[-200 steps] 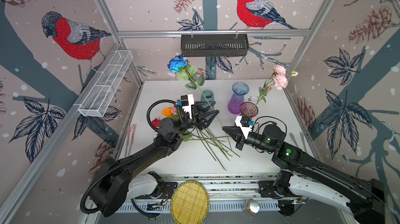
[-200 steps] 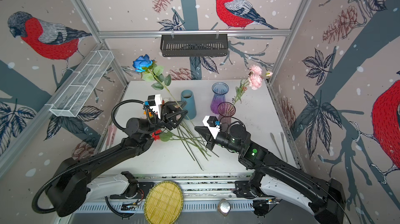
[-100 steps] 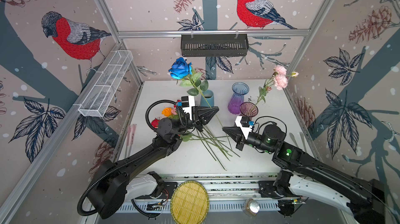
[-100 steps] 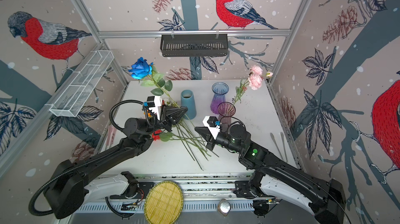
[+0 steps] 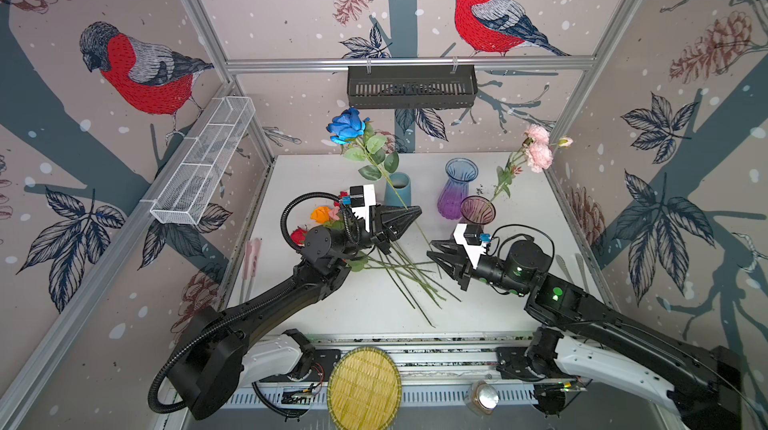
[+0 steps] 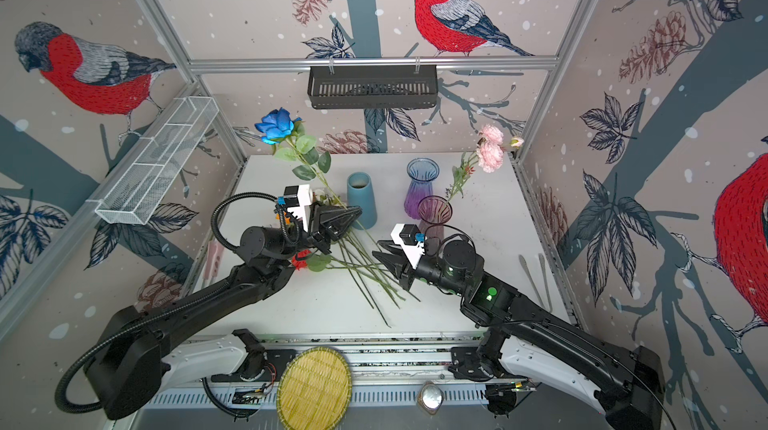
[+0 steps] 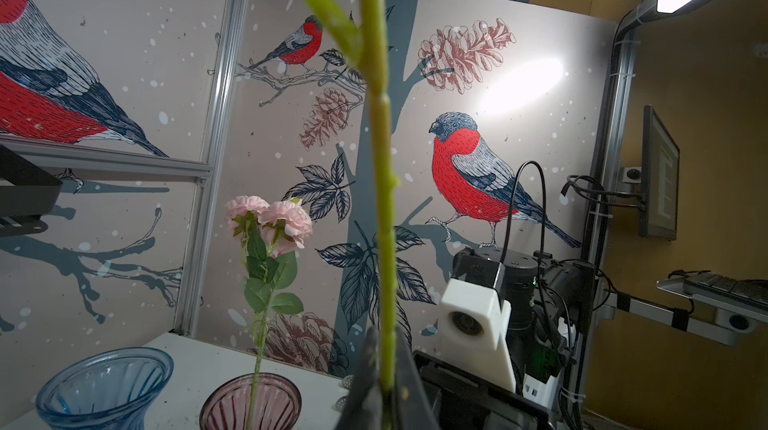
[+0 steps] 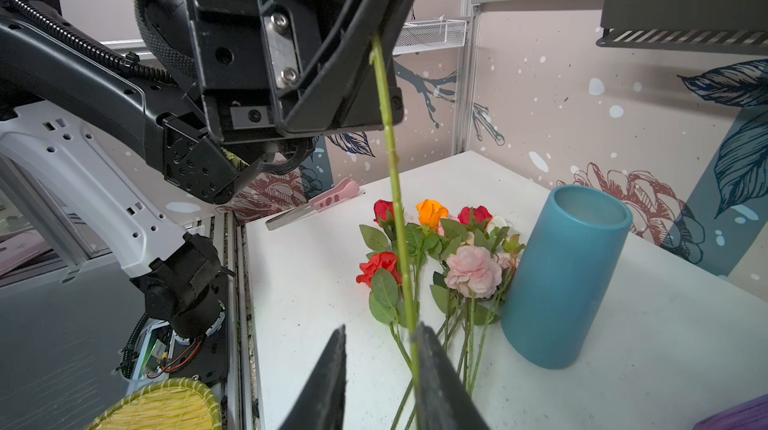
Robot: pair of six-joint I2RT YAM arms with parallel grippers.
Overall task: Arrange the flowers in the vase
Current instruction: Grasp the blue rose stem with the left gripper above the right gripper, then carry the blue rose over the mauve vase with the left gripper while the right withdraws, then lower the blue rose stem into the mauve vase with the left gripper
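Note:
My left gripper (image 5: 417, 211) (image 6: 356, 211) (image 7: 384, 386) is shut on the green stem (image 7: 380, 157) of a blue rose (image 5: 347, 126) (image 6: 276, 124), which stands up and leans back-left above the table. The stem's lower end (image 8: 392, 182) runs down between the parted fingers of my right gripper (image 5: 434, 251) (image 6: 378, 255) (image 8: 380, 330), lying against one finger. The other flowers (image 8: 432, 240) lie in a pile (image 5: 399, 274) under the left arm. A small purple glass vase (image 5: 478, 211) holds pink carnations (image 5: 538, 149). A blue-purple glass vase (image 5: 457, 186) and a teal vase (image 5: 399, 193) stand beside it.
Pink tongs (image 5: 251, 253) lie at the table's left edge and metal utensils (image 5: 571, 265) at its right edge. A yellow woven tray (image 5: 363, 386) sits in front of the table. A wire basket (image 5: 203, 161) and a black basket (image 5: 411, 87) hang on the walls.
My left gripper has shut on the blue rose's stem and the bloom has risen more upright. My right gripper, shut before, has parted its fingers around the stem's lower end.

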